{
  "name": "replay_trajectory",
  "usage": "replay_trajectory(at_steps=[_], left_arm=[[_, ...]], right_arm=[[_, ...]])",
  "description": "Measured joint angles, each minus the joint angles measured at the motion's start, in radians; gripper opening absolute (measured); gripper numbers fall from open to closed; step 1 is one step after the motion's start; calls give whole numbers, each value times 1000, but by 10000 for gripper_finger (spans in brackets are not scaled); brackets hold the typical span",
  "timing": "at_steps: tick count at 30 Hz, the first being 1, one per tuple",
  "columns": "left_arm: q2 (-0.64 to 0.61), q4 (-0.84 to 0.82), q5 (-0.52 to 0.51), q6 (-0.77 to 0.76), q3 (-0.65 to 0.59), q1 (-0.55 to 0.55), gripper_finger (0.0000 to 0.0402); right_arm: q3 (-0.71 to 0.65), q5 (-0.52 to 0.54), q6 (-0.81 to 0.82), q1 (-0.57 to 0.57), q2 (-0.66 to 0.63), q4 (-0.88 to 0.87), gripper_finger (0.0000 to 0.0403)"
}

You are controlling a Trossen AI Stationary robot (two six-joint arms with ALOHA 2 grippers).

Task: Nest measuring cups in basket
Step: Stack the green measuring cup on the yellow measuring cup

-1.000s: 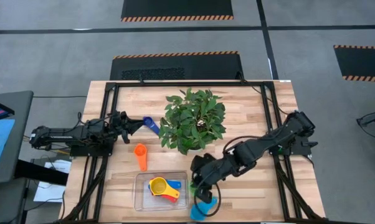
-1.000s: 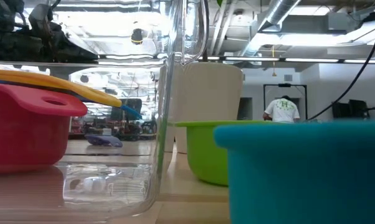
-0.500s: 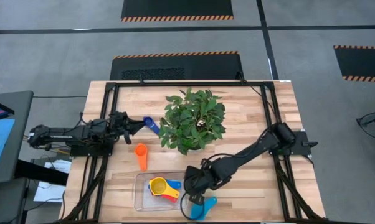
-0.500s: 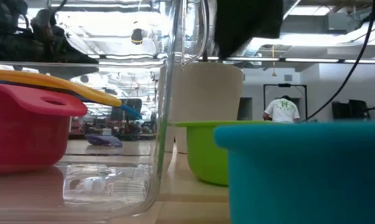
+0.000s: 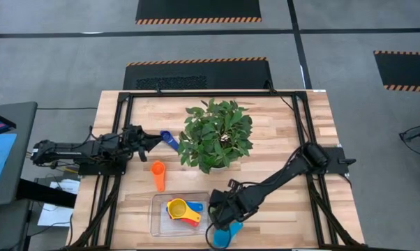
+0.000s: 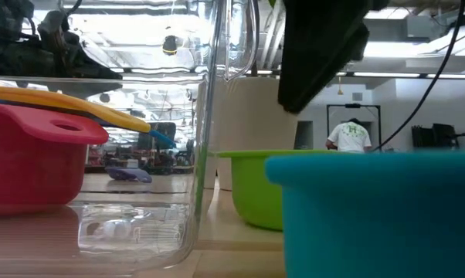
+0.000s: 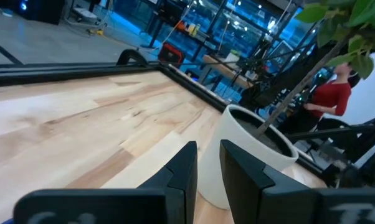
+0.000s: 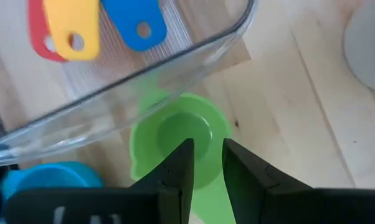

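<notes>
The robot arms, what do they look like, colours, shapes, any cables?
Both are dark, black-looking jointed arms built of blocky segments. The left gripper and right gripper each end in two flat, matte black, straight-edged fingers. A thin dark cable loops beneath the right arm's wrist.

Seen from above, the right arm hides the green cup (image 8: 178,146) beside the basket (image 5: 156,224), the light blue cup (image 5: 222,238) runs off the near edge, and the distant person is out of view.
</notes>
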Motion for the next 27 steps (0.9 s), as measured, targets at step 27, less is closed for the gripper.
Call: replay_trajectory(at_steps=[27], left_arm=[[-2, -3, 37, 68, 0, 0, 59]], right_arm=[[-56, 46, 77, 30, 2, 12, 108]])
